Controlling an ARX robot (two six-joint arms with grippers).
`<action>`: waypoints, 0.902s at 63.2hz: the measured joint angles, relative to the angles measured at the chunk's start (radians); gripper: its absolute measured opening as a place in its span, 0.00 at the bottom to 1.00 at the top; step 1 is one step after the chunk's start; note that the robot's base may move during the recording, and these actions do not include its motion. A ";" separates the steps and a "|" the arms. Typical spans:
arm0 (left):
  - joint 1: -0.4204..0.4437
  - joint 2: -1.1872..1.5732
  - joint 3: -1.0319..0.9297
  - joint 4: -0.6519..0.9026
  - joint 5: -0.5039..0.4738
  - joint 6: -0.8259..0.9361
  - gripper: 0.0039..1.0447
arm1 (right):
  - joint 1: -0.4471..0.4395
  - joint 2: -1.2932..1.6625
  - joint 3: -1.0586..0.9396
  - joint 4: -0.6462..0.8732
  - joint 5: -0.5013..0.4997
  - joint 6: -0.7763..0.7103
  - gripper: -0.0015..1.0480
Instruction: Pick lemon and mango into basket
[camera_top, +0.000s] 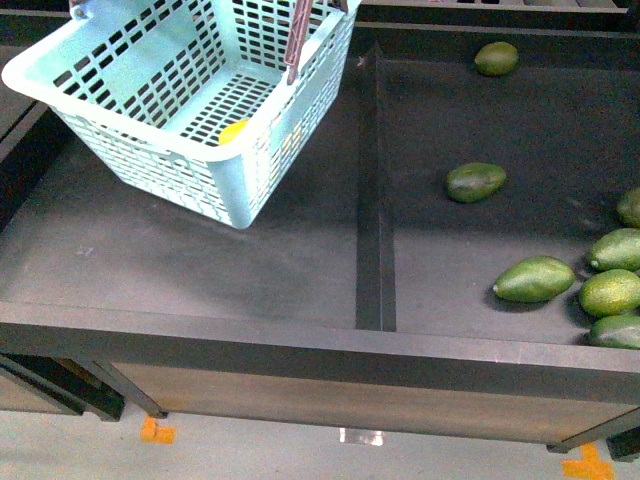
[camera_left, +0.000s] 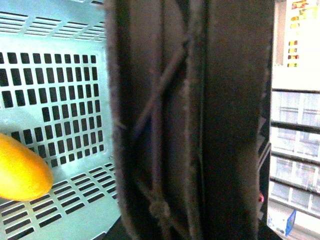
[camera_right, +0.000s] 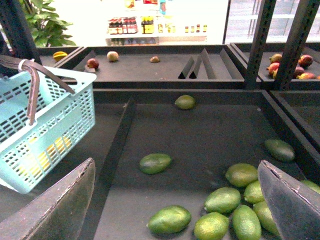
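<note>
While the light turquoise slotted plastic basket (camera_top: 150, 95) sits tilted, yellow fruit (camera_top: 234, 131) lies inside. Right gripper (camera_right: 175, 200) spread wide above green avocados (camera_right: 222, 200). Left gripper's grip: cannot tell.

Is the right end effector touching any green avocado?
Apart. The right wrist view shows the right end effector open above the avocados, with empty space between them.

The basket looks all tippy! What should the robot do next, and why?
Probably lower the basket gently until it sits flat in the bin. It hangs tilted, a yellow fruit already lies inside, and only green avocados show in the bin beside it.
</note>
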 joint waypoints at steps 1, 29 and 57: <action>0.003 0.015 0.021 -0.015 -0.004 -0.008 0.14 | 0.000 0.000 0.000 0.000 0.000 0.000 0.92; 0.035 0.096 0.224 -0.190 -0.106 -0.081 0.14 | 0.000 0.000 0.000 0.000 0.000 0.000 0.92; 0.026 -0.109 -0.269 0.140 -0.093 -0.158 0.54 | 0.000 0.000 0.000 0.000 0.000 0.000 0.92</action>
